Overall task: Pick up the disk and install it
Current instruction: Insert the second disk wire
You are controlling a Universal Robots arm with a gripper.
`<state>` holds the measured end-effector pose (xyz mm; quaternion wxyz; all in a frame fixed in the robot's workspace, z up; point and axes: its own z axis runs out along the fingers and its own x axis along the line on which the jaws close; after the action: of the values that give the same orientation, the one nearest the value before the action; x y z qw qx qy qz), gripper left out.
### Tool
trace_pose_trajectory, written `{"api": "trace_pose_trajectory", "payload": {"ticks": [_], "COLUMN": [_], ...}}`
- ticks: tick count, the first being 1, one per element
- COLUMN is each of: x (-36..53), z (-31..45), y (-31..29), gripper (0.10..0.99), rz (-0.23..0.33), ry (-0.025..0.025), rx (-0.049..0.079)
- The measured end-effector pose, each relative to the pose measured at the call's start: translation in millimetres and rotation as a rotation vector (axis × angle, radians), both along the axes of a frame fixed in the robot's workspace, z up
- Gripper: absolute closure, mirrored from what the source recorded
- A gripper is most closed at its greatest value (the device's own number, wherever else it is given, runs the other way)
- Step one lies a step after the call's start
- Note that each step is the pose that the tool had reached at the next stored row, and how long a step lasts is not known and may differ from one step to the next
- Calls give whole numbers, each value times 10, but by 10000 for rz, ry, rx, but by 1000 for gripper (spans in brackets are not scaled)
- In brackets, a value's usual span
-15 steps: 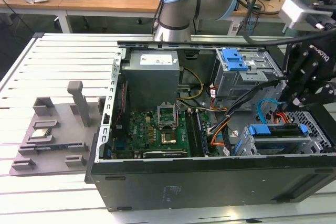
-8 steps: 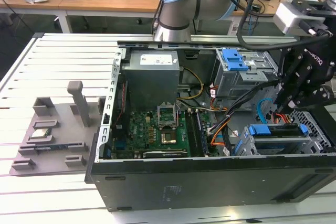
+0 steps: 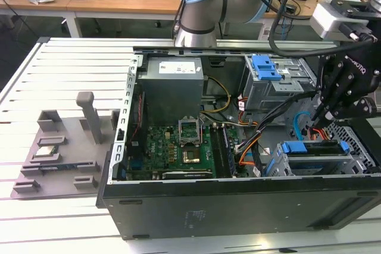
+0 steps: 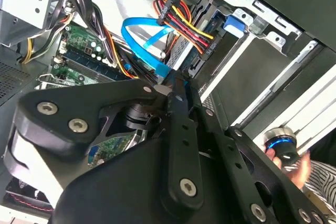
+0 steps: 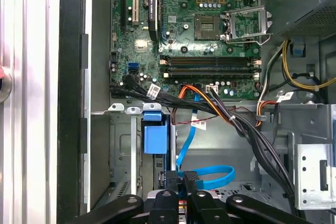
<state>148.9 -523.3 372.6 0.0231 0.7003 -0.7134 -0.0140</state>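
The disk [image 3: 312, 149] sits edge-on in the lower drive cage at the exterior view's right, with its blue carrier rails showing and its face hidden. The blue end tab of the carrier [image 5: 156, 135] appears in both wrist views [image 4: 234, 24]. My black gripper [image 3: 320, 113] hangs inside the open computer case, just above and behind that cage, next to the blue data cable [image 5: 210, 174]. Its fingers are shut together with nothing between them, as seen in both wrist views [image 4: 176, 85] [image 5: 181, 179].
The upper grey drive cage with its blue latch [image 3: 265, 66] stands behind the gripper. The motherboard [image 3: 178, 147], the power supply [image 3: 172, 87] and cable bundles [image 5: 247, 129] crowd the case. A grey fixture tray [image 3: 59, 147] lies on the slatted table. A hand [image 4: 296, 169] holds a round knob.
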Motion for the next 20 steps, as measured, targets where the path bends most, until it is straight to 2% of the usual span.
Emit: {"api": "trace_pose_trajectory", "payload": {"ticks": [2, 5, 9, 20], "x": [-1, -1, 23, 65], "z": [-6, -51, -168, -260], "y": [-31, -75, -78, -79], "gripper": [925, 925, 925, 925], "rz": [0, 38, 178, 202], "ry": [0, 1, 2, 3], "rx": [-61, -67, -75, -86]}}
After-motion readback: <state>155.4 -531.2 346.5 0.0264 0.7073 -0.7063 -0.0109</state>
